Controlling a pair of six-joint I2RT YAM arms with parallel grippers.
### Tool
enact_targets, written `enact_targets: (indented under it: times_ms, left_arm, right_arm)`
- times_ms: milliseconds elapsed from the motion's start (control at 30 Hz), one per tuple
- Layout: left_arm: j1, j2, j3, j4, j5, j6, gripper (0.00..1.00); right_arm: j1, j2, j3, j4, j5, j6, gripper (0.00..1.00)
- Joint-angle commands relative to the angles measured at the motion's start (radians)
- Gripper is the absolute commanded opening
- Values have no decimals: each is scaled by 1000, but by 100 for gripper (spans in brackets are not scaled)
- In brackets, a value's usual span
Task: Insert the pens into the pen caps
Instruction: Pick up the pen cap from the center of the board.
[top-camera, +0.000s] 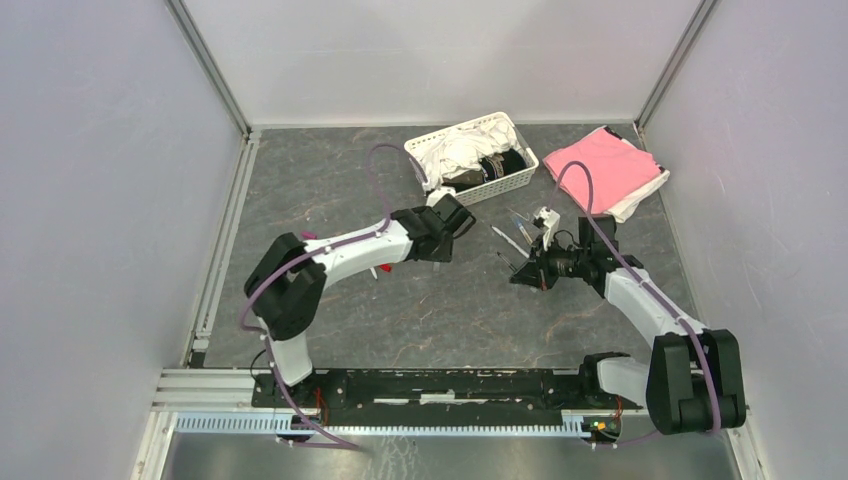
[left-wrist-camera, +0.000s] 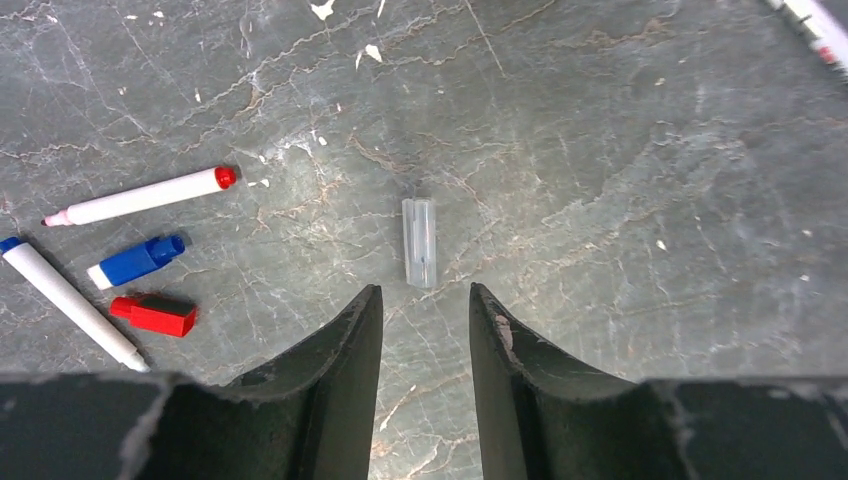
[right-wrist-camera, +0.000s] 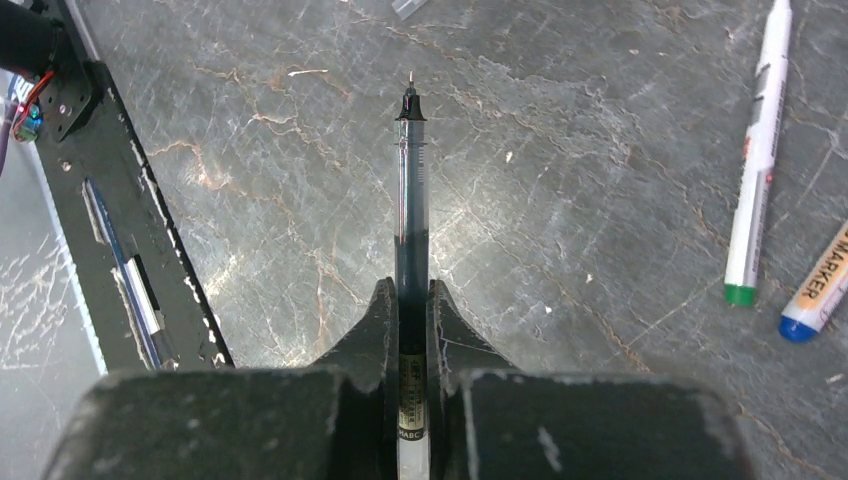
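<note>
two grippers work over a grey table (left-wrist-camera: 650, 200). left gripper (left-wrist-camera: 425, 292) hangs with jaws partly apart and empty. a clear pen cap (left-wrist-camera: 419, 242) lies flat just on the far side of its tips, in line with the gap, its long axis pointing away from the claw. right gripper (right-wrist-camera: 411, 292) is clamped on a thin dark pen (right-wrist-camera: 411, 180), tip pointing forward. the left arm looks nearer the cap.

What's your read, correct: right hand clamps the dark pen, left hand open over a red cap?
One slip: the cap under the open left hand is a clear cap, not red. The red cap lies well off to one side. The left wrist view shows it. The right hand does clamp the dark pen.
</note>
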Motion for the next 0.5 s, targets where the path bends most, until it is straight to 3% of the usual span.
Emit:
enact_targets:
  times_ms: [0,133,467]
  left_arm:
    - [-33,81,119,-85,-122,-26,43]
    - [-42,161,189,-163,-171,-15,38]
    - [-42,211,199,-167,-171,1,38]
  right_arm:
    - [-25,-44,-28,71,-16,95,0]
    - [-35,-56,-42,86,-16,103,0]
    - [-41,-44,-57,111,-25,121,0]
